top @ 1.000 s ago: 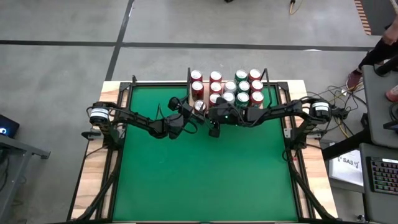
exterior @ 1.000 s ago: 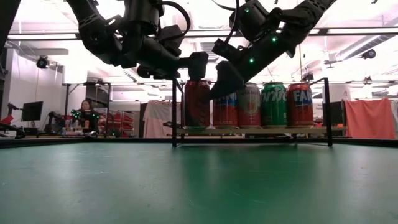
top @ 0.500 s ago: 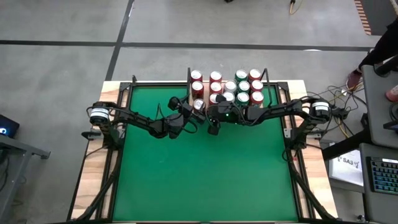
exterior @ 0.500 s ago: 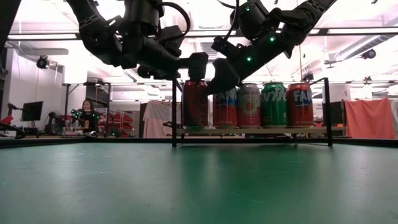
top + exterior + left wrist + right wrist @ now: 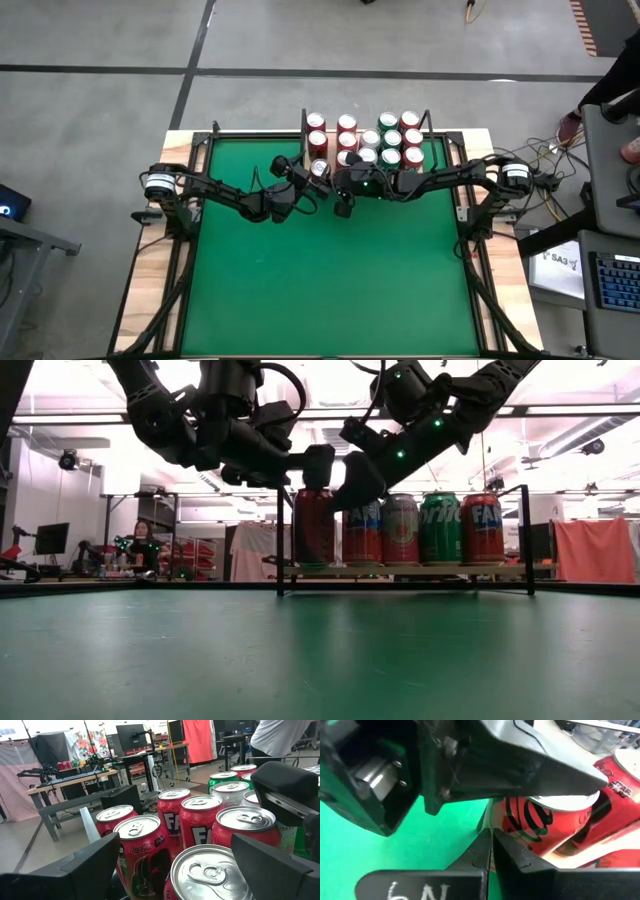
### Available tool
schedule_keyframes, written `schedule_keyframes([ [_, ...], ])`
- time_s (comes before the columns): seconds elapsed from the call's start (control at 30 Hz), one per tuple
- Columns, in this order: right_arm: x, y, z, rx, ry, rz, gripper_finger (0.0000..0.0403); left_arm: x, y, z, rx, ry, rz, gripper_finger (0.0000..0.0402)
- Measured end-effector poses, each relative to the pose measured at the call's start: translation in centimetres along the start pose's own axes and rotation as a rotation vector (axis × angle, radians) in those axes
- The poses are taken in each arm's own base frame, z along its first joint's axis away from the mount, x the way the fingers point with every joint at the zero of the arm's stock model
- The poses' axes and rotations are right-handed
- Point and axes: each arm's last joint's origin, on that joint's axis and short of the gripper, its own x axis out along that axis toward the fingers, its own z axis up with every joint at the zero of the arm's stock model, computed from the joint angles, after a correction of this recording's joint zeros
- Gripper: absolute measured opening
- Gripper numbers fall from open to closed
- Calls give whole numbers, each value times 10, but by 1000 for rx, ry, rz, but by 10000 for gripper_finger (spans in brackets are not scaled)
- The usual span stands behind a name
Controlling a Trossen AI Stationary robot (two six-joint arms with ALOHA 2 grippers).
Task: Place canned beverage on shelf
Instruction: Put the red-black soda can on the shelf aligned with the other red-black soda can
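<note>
With my left end effector (image 5: 318,465) spread wide around the red cylindrical aluminium can (image 5: 314,526) standing on the light tan wooden shelf (image 5: 400,571) at its left end, I see my right end effector (image 5: 357,478) clenched empty just beside it.

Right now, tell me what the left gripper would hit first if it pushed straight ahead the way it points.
The left gripper straddles a silver-topped can; straight ahead it would likely push that into the red cans packed behind it on the shelf.

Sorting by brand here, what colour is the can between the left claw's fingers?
Red can with a silver top, clearest in the low view.
</note>
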Motion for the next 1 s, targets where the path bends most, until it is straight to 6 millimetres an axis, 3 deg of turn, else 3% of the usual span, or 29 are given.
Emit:
schedule_keyframes([
  [1.0,0,-6,4,1,-27,-59,9,1,1,1,-14,-2,1,396],
])
